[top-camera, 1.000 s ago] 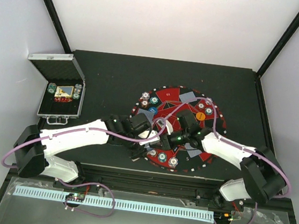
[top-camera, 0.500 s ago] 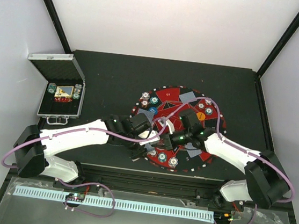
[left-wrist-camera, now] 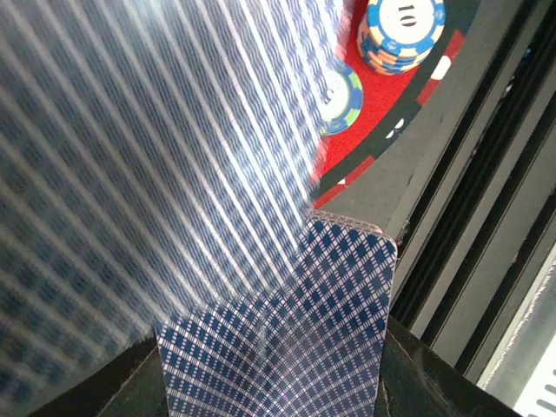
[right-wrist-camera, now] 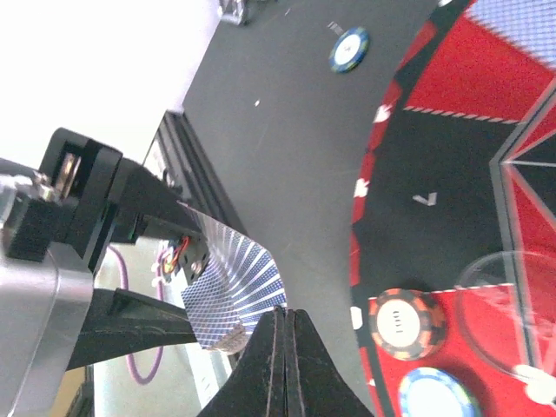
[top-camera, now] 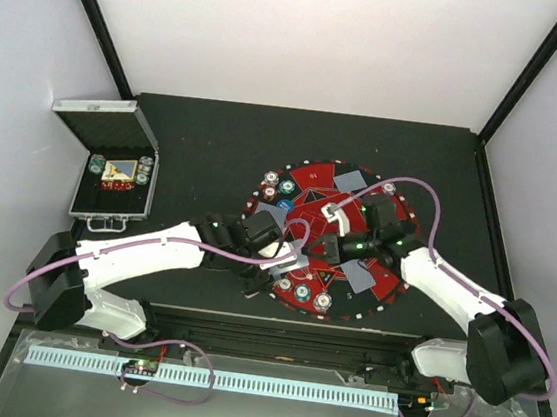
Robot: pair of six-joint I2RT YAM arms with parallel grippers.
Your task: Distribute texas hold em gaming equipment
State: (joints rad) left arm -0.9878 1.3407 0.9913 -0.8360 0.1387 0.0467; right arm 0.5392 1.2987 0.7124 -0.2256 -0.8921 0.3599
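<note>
On the round red-and-black mat (top-camera: 311,184) stand small chip stacks at the upper left (top-camera: 274,181) and the near edge (top-camera: 302,292). Grey-blue cards (top-camera: 348,181) lie on it too. My left gripper (top-camera: 275,258) hangs over the mat's near left and is shut on a deck of blue-checked playing cards (left-wrist-camera: 287,339), which fills the left wrist view. My right gripper (top-camera: 336,218) sits over the mat's middle. Its fingertips (right-wrist-camera: 285,323) are pressed together on the edge of one bent card (right-wrist-camera: 230,291). A red-black chip (right-wrist-camera: 407,323) lies just beside them.
An open silver case (top-camera: 112,185) with chips in its foam stands at the far left. A chip stack marked 10 (left-wrist-camera: 402,30) and a green-white chip (left-wrist-camera: 339,95) lie by the mat's near rim. The table's front rails (top-camera: 275,329) run just below the mat.
My right gripper has shut and drawn back up and to the right, away from the left gripper, with a card in it. The left arm has stayed put.
</note>
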